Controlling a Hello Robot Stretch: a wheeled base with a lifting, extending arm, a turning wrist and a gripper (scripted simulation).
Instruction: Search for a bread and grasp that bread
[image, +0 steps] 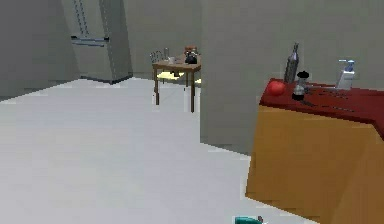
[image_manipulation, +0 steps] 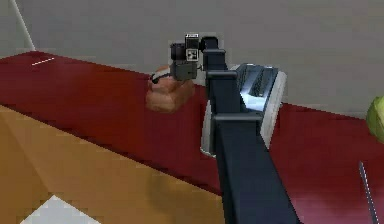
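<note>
Bread (image_manipulation: 166, 99) at hand (image_manipulation: 166, 75), arm side view; fridge (image: 95, 40) forward.

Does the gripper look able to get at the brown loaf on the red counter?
Likely yes: the gripper is at the brown loaf on the red counter, nothing visible between them; the silver appliance stands past the arm.

The arm (image_manipulation: 243, 140) rises as a dark square bar from the bottom edge of the arm side view, just right of the middle, and slants up toward the left. At its far end stand two small white marker squares (image_manipulation: 203, 46). Left of and just below them sits the gripper (image_manipulation: 172, 70), its dark body facing left. Whether it holds anything cannot be told.
</note>
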